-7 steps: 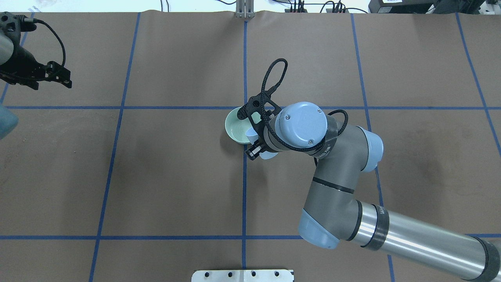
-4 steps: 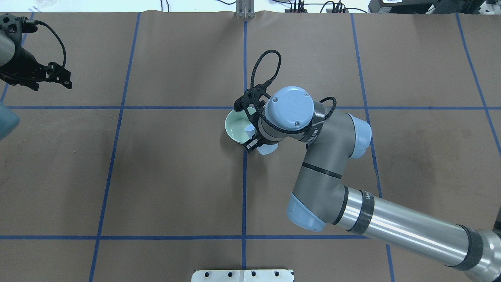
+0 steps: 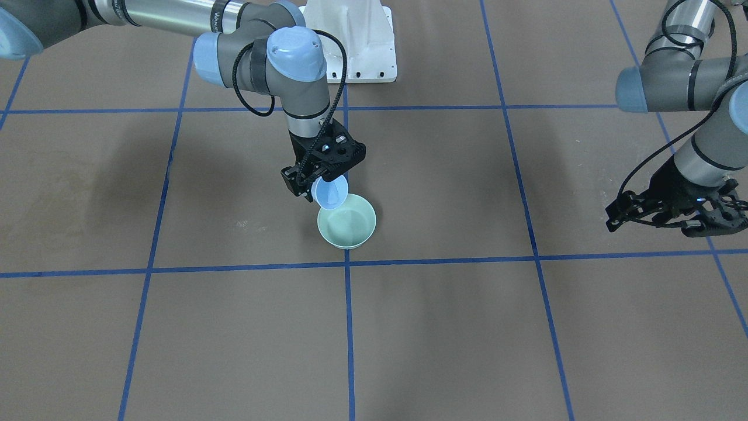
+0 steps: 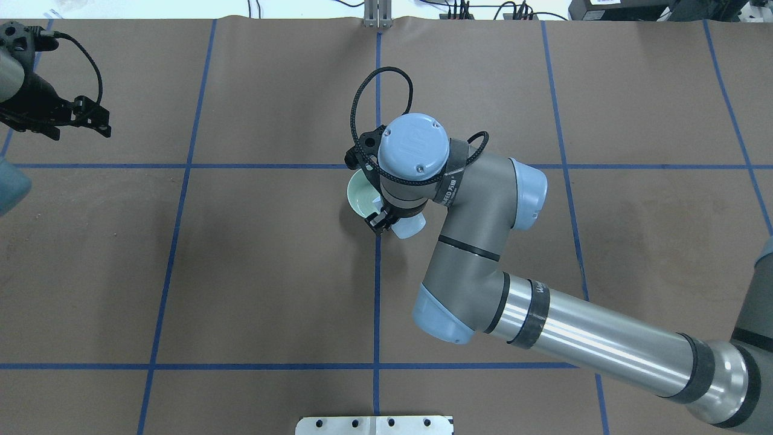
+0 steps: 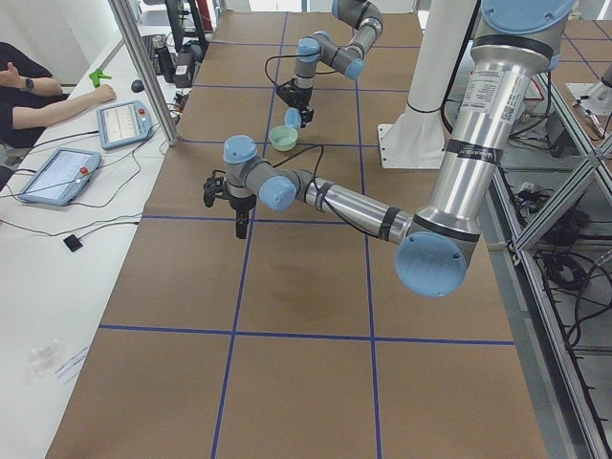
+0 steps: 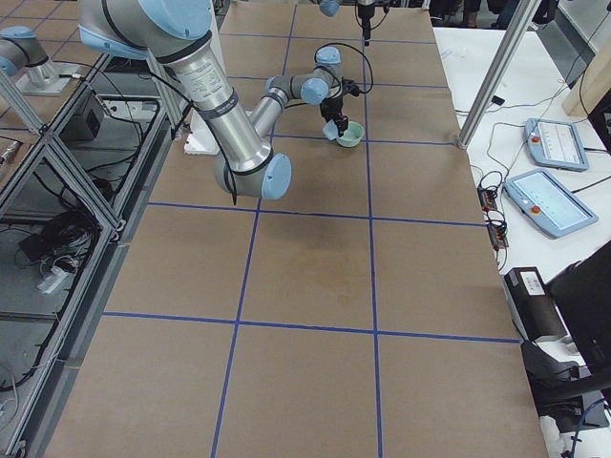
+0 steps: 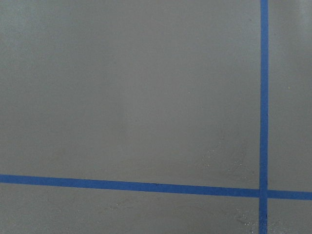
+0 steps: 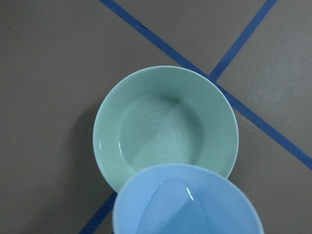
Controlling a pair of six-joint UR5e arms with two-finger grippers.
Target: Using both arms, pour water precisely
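The table (image 4: 272,272) is covered in brown paper, marked into large squares by blue tape lines (image 4: 377,302). Whitish dried stains (image 3: 242,223) fleck it. A white pedestal (image 3: 362,47) stands at the robot's edge, and a drilled metal plate (image 4: 374,425) lies at the near edge in the overhead view. Aluminium posts (image 5: 143,67) frame the cell. Beyond them, on a white bench, lie two pendants (image 5: 120,124) and loose cables, with a seated operator (image 5: 38,91) beside them.

The right arm (image 4: 483,241) reaches to the table's middle. The right gripper (image 3: 315,186) is clamped on a blue cup (image 3: 333,196), which is tilted towards a green bowl (image 3: 347,228), its mouth still facing upward. The bowl stands just beside a crossing of the lines. The water (image 8: 163,136) shows only as faint lines and sheen in the cup.

The left arm (image 3: 689,88) hangs well apart, over bare paper. The left gripper (image 4: 104,124) holds nothing, and its fingers are spread wide.

The right arm's black bands (image 4: 450,181) carry pale lettering, too small to read. Its blue cap (image 4: 413,142) bears a faint mark, also unreadable.
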